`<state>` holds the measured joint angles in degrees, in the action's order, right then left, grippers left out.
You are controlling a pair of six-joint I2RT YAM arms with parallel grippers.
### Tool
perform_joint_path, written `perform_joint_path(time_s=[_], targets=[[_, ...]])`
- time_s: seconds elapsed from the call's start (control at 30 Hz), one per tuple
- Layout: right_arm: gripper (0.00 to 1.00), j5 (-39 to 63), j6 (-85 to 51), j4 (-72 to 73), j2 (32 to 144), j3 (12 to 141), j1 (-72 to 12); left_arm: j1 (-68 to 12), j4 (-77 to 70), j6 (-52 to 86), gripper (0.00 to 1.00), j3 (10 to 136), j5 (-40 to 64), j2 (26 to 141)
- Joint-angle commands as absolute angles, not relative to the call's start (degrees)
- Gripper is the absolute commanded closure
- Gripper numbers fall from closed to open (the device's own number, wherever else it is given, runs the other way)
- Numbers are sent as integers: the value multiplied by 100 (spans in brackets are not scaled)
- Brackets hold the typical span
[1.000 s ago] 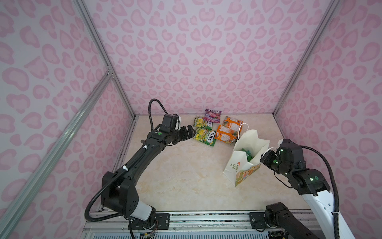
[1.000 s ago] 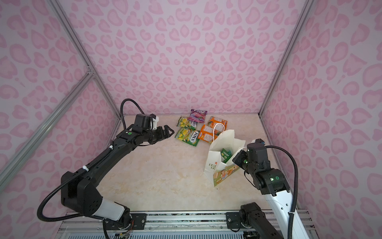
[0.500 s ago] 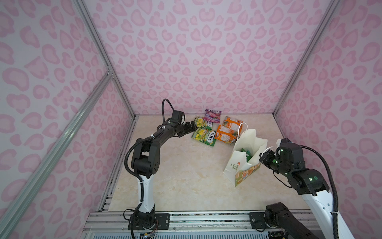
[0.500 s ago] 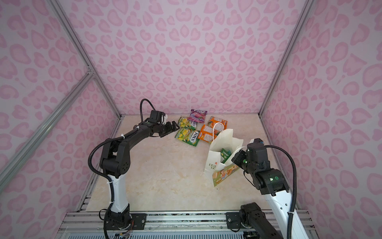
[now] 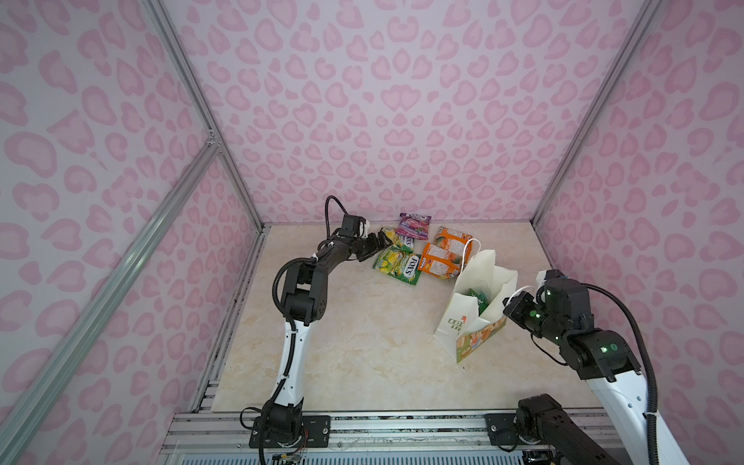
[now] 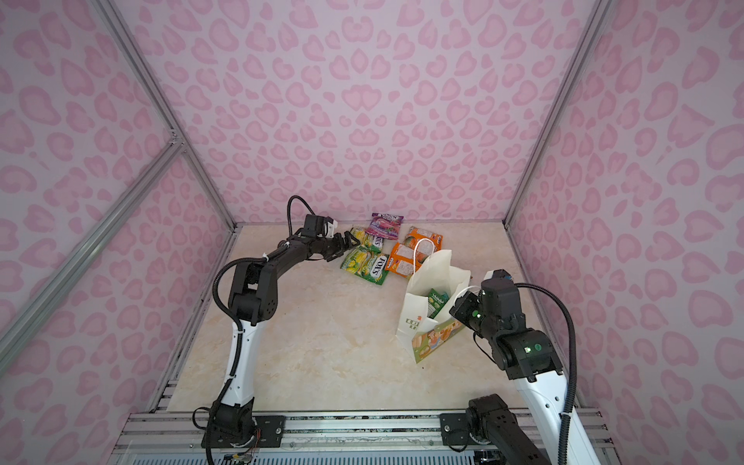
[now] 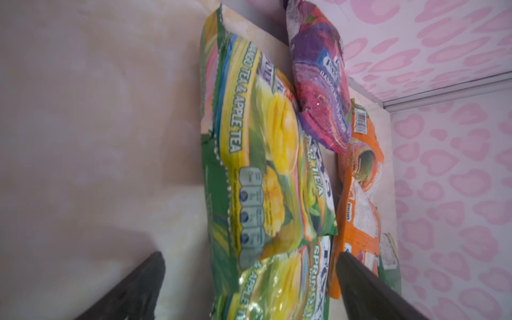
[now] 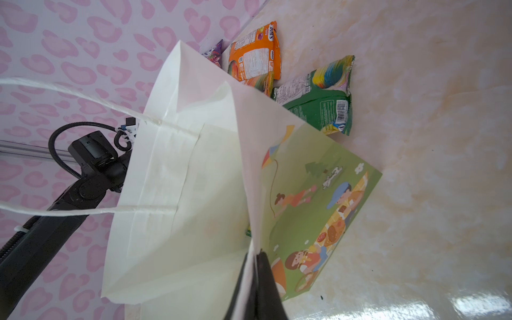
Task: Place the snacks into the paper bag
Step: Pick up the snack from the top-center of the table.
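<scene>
The white paper bag [image 5: 485, 267] stands open and tilted, its side edge pinched in the tightly closed right gripper [image 8: 253, 257]. One dark green packet [image 6: 437, 302] shows inside it. Beyond the bag, toward the back wall, six snacks lie in a touching cluster: two yellow-green FOX'S packets [image 5: 396, 267], two orange packets [image 5: 441, 261], one green packet and one purple packet [image 5: 414, 224] (the farthest from the bag). The bag's cord handle [image 5: 475, 239] loops in front of the orange ones. The left gripper [image 7: 249, 257], on the cluster's side away from the bag, is spread wide and empty, with the FOX'S packets just ahead.
</scene>
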<state>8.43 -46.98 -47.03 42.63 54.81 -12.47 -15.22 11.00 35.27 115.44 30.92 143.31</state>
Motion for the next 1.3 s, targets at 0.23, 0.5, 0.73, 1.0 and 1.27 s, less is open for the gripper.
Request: perform_joint_path(time_s=[0.23,0.5,0.73,1.0,1.27], targets=[[100,852,-4753,-4861,4180,5474,-1256,-1526,669,4544,11,12340,3330,15110],[100,910,-4772,-4781,4243,5459,-1257,-1600,494,4707,22,12330,3506,15198],[100,905,-4794,-4799,4211,5454,-1252,-1585,494,4846,36,12457,3428,15251],[100,940,-4834,-4781,4184,5423,-1257,-1566,485,5026,61,12586,3537,15245],[100,923,-4843,-4762,4192,5413,-1256,-1533,432,5126,81,12458,3634,14553]])
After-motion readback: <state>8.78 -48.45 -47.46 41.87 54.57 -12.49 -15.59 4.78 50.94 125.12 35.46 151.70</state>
